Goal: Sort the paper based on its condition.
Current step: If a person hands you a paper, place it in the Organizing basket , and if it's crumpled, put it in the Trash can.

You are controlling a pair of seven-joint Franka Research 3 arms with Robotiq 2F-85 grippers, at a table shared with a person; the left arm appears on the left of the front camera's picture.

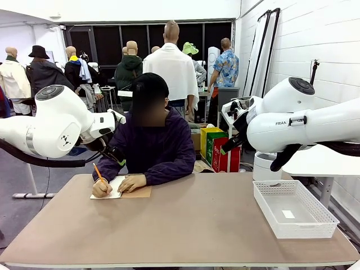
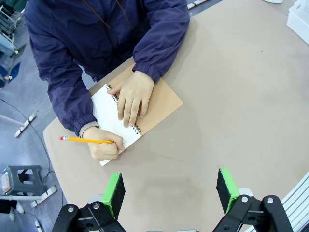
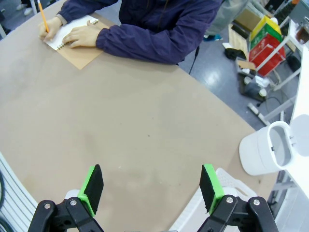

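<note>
On the worktop [image 1: 185, 225] the paper [image 2: 104, 113] is just a notebook [image 2: 164, 104] page the person [image 1: 152, 146] writes on, far edge, left hand [image 2: 170, 181] and right hand [image 3: 152, 176] gaping empty, so sorting probably needs a loose sheet first.

table [image 1: 185, 225]: matt tan | basket [image 1: 268, 211]: white plastic mesh | notebook [image 1: 139, 192]: kraft paper

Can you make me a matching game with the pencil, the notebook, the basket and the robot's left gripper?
1 pencil
2 notebook
3 basket
4 left gripper

A white mesh, on the right side of the table
B jaws apart, green pads
C held by the person
D brown cover, spiral edge

Pairs: 1-C, 2-D, 3-A, 4-B
</note>
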